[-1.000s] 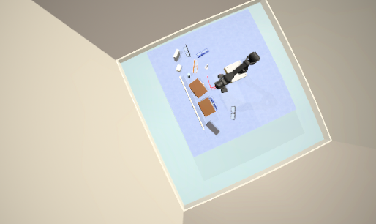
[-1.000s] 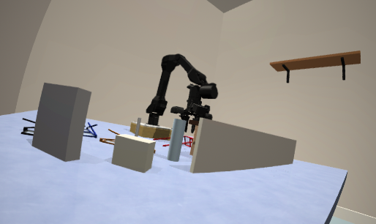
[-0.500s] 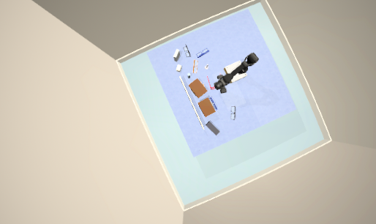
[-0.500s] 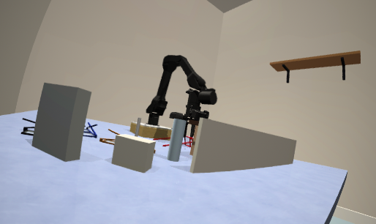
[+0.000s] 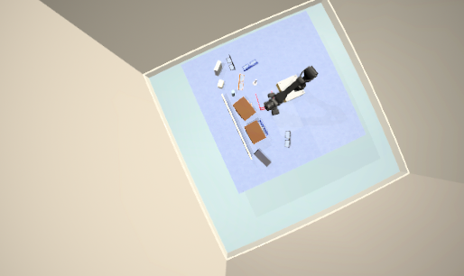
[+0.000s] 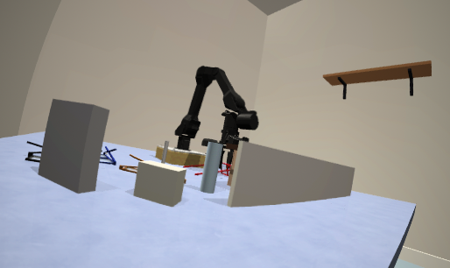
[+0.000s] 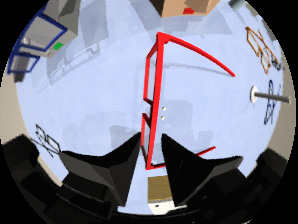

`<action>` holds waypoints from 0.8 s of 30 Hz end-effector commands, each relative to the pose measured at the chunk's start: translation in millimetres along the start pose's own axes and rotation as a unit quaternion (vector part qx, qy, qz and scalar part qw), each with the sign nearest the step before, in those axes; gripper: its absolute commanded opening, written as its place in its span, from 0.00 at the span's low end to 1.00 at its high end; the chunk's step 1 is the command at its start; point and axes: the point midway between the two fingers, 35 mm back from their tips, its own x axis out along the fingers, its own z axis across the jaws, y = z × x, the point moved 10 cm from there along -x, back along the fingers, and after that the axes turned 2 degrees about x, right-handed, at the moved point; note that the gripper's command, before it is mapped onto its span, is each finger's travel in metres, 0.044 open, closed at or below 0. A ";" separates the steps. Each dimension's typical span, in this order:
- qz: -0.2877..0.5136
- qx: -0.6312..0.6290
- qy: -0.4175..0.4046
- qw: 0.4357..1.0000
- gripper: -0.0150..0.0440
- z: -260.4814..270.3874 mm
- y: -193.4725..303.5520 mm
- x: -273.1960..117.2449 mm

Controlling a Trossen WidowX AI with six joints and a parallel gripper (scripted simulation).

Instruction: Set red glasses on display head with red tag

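Observation:
The red glasses (image 5: 256, 100) (image 6: 225, 168) (image 7: 156, 90) stand on the table in front of the heads, temples spread toward the right in the wrist view. My gripper (image 6: 225, 163) (image 7: 150, 135) is partly open and points down over the near end of their front frame. The frame runs between the fingertips with gaps beside it; contact is not visible. The display head with the red tag (image 5: 244, 108) (image 7: 175, 7) wears no glasses that I can see; its face is mostly cut off in the wrist view. The other head (image 5: 255, 132) (image 7: 58, 32), with a green tag, wears blue glasses.
A long pale wall (image 5: 236, 126) (image 6: 289, 175) runs behind the heads. A thin post (image 6: 165, 151) (image 7: 272, 97) and orange glasses (image 5: 241, 82) lie to one side. A blue-grey cylinder (image 6: 211, 168) and a dark block (image 5: 262, 158) stand near the wall's ends. Black glasses (image 5: 287, 139) lie opposite.

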 end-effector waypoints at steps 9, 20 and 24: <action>0.000 0.000 0.000 1.000 0.33 0.1 -0.1 -0.3; 0.000 0.000 0.000 1.000 0.25 0.2 -0.3 -1.3; 0.000 0.000 0.000 1.000 0.25 1.4 -2.4 -14.9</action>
